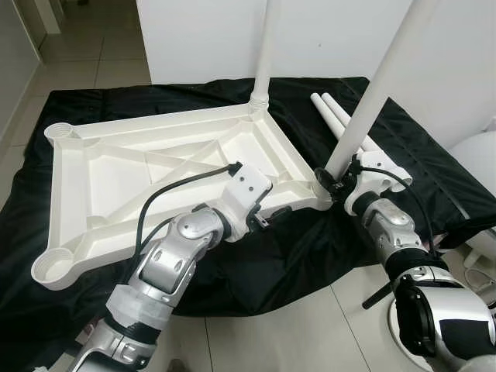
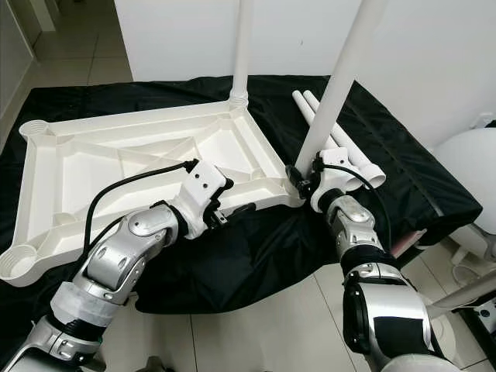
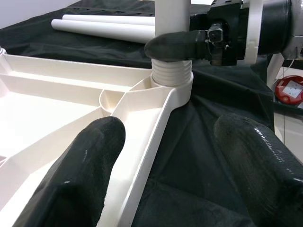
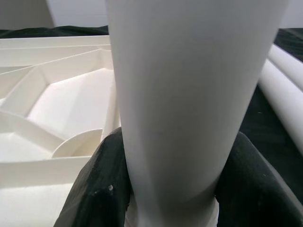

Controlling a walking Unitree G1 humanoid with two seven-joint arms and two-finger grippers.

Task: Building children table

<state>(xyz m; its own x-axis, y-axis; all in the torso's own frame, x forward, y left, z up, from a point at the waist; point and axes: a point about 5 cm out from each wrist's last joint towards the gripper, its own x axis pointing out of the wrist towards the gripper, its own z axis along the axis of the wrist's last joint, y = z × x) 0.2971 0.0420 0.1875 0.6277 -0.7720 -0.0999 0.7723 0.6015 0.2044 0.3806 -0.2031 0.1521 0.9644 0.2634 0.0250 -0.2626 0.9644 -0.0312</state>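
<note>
Left eye view: white tabletop (image 1: 116, 170) upside down on black cloth (image 1: 256, 263), one leg (image 1: 266, 54) upright in far corner. Right gripper (image 1: 332, 186) clamped around second leg (image 1: 380, 85) standing in near corner socket. Left gripper (image 3: 165, 156) spread wide, straddling tabletop edge beside that socket, holding nothing. Two spare legs (image 1: 341, 116) flat on cloth behind.

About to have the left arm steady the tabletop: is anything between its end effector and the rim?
Nothing visible. The left end effector is open, its fingers straddling the tabletop rim near the corner socket, where the right end effector grips the leg. Only the tabletop and black cloth lie below.
</note>
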